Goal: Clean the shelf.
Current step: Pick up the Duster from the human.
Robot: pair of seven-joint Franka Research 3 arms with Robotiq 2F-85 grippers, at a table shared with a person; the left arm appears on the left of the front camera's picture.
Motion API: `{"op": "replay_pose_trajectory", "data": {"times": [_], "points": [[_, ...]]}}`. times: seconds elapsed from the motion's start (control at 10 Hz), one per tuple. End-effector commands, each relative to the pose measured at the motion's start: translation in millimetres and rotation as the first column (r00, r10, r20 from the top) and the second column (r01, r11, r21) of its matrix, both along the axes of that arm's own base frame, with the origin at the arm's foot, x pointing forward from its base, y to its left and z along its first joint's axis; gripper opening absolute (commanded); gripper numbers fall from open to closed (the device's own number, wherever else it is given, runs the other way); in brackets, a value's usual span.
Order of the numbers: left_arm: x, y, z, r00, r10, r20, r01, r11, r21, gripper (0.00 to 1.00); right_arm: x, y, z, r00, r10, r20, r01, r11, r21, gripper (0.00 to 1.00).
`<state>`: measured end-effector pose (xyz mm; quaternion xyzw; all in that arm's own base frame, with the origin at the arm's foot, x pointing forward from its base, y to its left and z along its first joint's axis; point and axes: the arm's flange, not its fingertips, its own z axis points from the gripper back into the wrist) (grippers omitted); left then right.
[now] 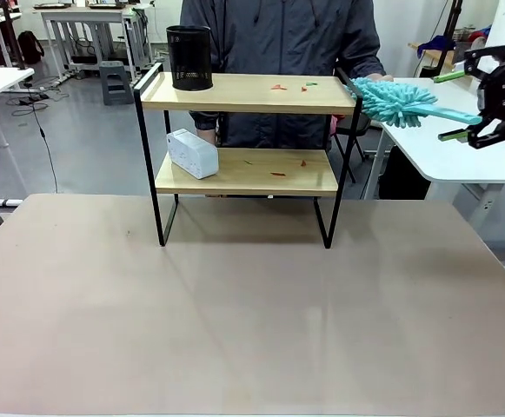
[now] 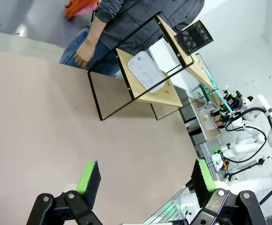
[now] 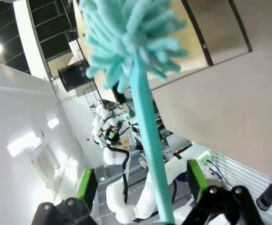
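The shelf [image 1: 243,94] stands at the far middle of the tan table, with small red and green scraps [image 1: 278,87] on its top board and more on the lower board [image 1: 274,174]. A teal fluffy duster [image 1: 400,100] hangs at the shelf's upper right corner, a person's hand just behind its head. Its handle [image 3: 147,140] runs back between the spread fingers of my right gripper [image 1: 450,106], whose green pads [image 3: 86,183] stand clear of it on both sides. My left gripper [image 2: 147,180] hovers open over bare table, well short of the shelf [image 2: 161,96].
A black mesh cup [image 1: 189,57] sits on the top board's left end, and a white box [image 1: 191,153] on the lower board's left. A person [image 1: 278,35] stands behind the shelf. A white table [image 1: 461,156] lies to the right. The tan table [image 1: 252,321] stretches wide in front.
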<state>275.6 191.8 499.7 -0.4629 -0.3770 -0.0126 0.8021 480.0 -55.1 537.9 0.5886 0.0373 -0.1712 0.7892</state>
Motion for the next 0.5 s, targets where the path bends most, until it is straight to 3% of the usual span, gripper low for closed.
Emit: {"op": "replay_pose_trajectory", "data": {"times": [0.0,0.3,0.4], "points": [[2.2,0.1,0.5,0.999,-0.007,0.032,0.007,1.000,-0.002,1.00,9.2,3.8,3.4,0.998,-0.060,0.012,0.059,0.996,0.070,1.00],[2.2,0.1,0.5,0.999,-0.007,0.032,0.007,1.000,-0.002,1.00,15.9,4.6,-2.9,0.996,-0.087,0.005,0.086,0.993,0.084,1.00],[2.2,0.1,0.5,0.999,-0.007,0.032,0.007,1.000,-0.002,1.00,17.4,2.9,-4.4,0.994,-0.104,0.016,0.103,0.992,0.073,0.40]]}}
